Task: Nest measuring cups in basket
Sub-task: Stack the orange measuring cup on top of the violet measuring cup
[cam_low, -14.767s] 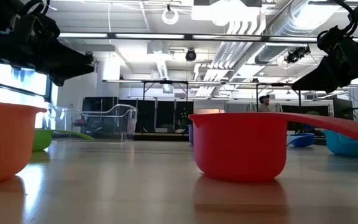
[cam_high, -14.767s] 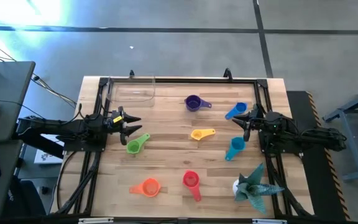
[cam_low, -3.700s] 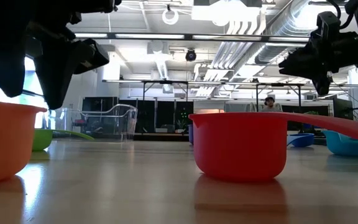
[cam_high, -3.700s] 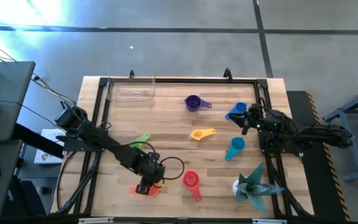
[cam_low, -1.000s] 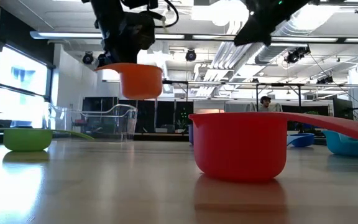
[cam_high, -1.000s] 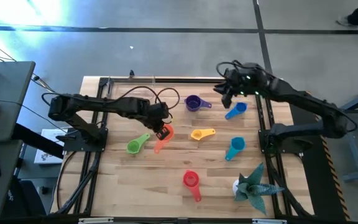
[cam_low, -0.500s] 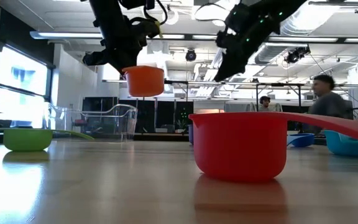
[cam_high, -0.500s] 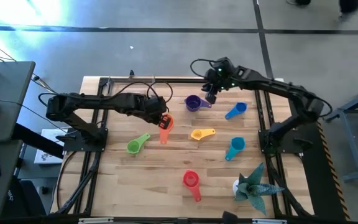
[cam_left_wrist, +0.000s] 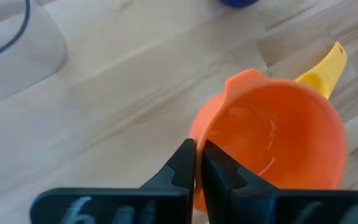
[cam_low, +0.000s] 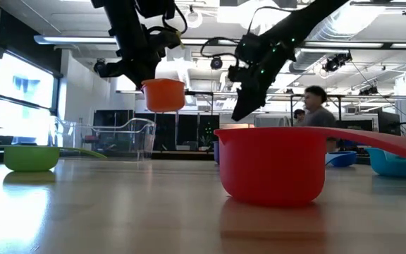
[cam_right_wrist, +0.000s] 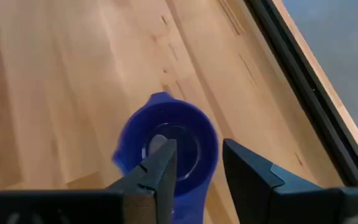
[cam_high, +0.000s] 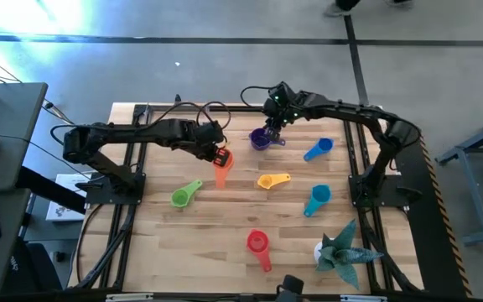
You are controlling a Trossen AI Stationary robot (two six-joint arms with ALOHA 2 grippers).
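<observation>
My left gripper (cam_high: 218, 156) is shut on the orange cup (cam_high: 222, 174), which is held in the air over the table's middle, near the clear basket (cam_high: 177, 124) at the far left. My right gripper (cam_right_wrist: 197, 165) is open and hangs just above the purple cup (cam_high: 260, 139); one finger is over its bowl (cam_right_wrist: 166, 146) and the other is beside it. The yellow (cam_high: 272, 180), blue (cam_high: 318, 149), teal (cam_high: 317, 200), green (cam_high: 183, 195) and red (cam_high: 258, 244) cups rest on their bases on the wood. My left gripper pinches the orange cup between its two fingers at the side of the rim (cam_left_wrist: 199, 134) nearest the wrist; the fingers hide the exact part. They slant down from the table's left. The cup (cam_low: 164, 94) hangs clear of the table, mouth up and about level.
A spiky teal figure (cam_high: 342, 248) stands at the near right corner. Black frame rails (cam_high: 241, 108) run along the table's edges. A person (cam_low: 317, 107) is in the room behind. Bare wood lies between the basket and the purple cup.
My right gripper has swung down and toward the table's left, from beside the blue cup to just over the purple cup. My left gripper has edged toward the far edge and rolled, and the orange cup has been picked up off the table and carried over its middle.
</observation>
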